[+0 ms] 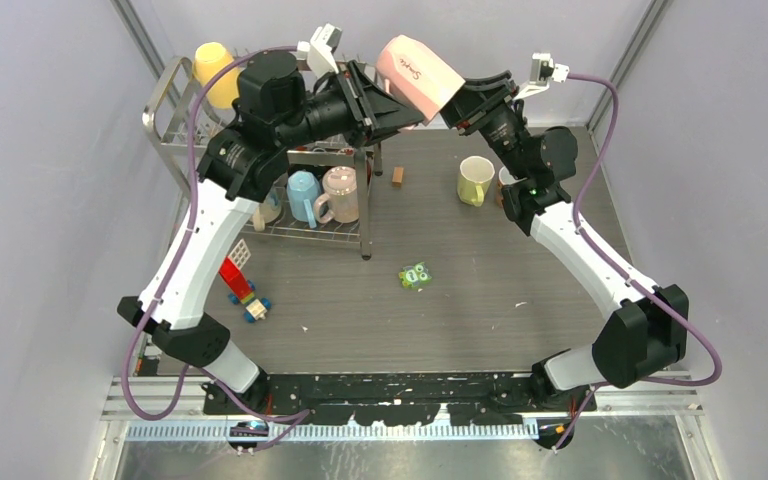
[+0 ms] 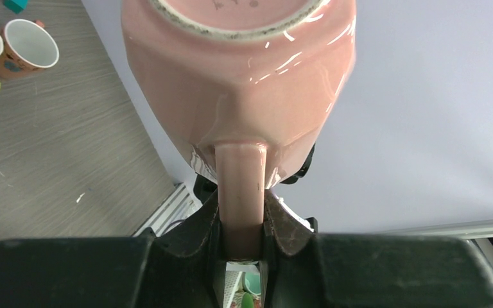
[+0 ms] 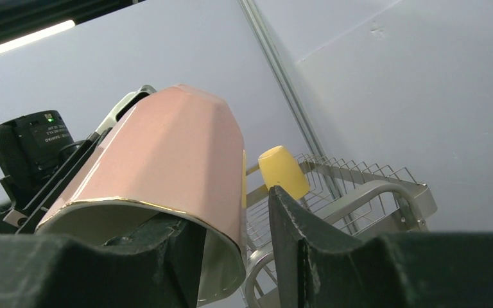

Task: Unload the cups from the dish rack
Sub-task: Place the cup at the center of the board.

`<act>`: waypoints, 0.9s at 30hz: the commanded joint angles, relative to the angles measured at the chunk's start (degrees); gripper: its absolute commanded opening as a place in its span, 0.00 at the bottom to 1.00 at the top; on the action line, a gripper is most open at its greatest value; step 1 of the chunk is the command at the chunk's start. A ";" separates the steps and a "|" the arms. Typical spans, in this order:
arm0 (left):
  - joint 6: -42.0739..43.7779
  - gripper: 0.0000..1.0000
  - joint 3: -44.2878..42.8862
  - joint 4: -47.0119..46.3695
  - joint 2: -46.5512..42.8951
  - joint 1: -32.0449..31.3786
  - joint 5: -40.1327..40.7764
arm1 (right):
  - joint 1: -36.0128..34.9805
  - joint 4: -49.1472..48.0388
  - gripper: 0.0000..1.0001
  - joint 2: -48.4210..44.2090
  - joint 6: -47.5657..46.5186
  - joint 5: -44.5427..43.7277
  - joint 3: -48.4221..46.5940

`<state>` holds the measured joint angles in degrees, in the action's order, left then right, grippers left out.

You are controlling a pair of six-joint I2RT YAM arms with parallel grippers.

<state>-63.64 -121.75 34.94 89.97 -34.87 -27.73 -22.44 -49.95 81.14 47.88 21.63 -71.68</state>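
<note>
**Pink mug held in the air between both claws, clear of the rack**

The grey wood-grain table [image 1: 480, 290] carries the two-tier shiny steel wire dish rack [image 1: 172, 135] at its far left corner. On the rack's upper tier sits a yellow ceramic mug [image 1: 215, 72], mouth down. On the lower tier a light blue handled mug [image 1: 303, 195] and a beige-pink handled mug [image 1: 341, 193] stand side by side, touching or nearly so.

The pale pink faceted ceramic mug [image 1: 420, 72] hangs above the far edge of the table, just right of the rack and touching neither rack nor table. It lies tilted on its side, its unglazed foot ring turned towards the left wrist camera and its mouth towards the right arm.

The left gripper [image 2: 241, 231] is pressed tight on the pink mug's handle, one finger on each flat side.

The right gripper [image 3: 231, 240] is spread across the mug's rim. One finger is inside the mouth, the other outside the wall with a gap showing beside it.

On the table right of centre, well apart from the rack, stand a lime handled mug [image 1: 475, 180] and just beside it an orange mug with a white inside [image 2: 31, 46], both upright.

Smaller pieces lie on the table: a cluster of red, blue and yellow toy blocks [image 1: 242, 285] near the left arm, a green cube [image 1: 416, 275] at the middle, and a small brown block [image 1: 398, 176] near the rack.
</note>
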 commanded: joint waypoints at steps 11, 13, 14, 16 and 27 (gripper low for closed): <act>-4.51 0.00 0.24 -13.05 -1.13 -0.26 -3.23 | -0.31 0.85 0.07 -5.47 -1.73 -0.84 1.17; -4.47 0.00 0.59 -12.76 -1.12 -0.21 -2.72 | -0.31 1.68 0.01 -5.95 -1.65 -1.18 1.40; -4.29 0.00 0.94 -12.61 -1.16 -0.24 -2.37 | -0.28 1.88 0.01 -6.22 -1.65 -1.34 1.56; -4.19 0.03 1.31 -12.61 -0.85 -0.26 -2.05 | -0.28 2.52 0.01 -6.77 -1.47 -1.89 2.00; -0.50 0.69 1.48 -10.56 0.00 -0.25 0.52 | -0.33 5.67 0.01 -9.83 0.20 -5.88 3.49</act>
<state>-66.52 -119.52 29.36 90.70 -35.20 -28.71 -22.37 -40.88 76.09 46.78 17.96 -67.57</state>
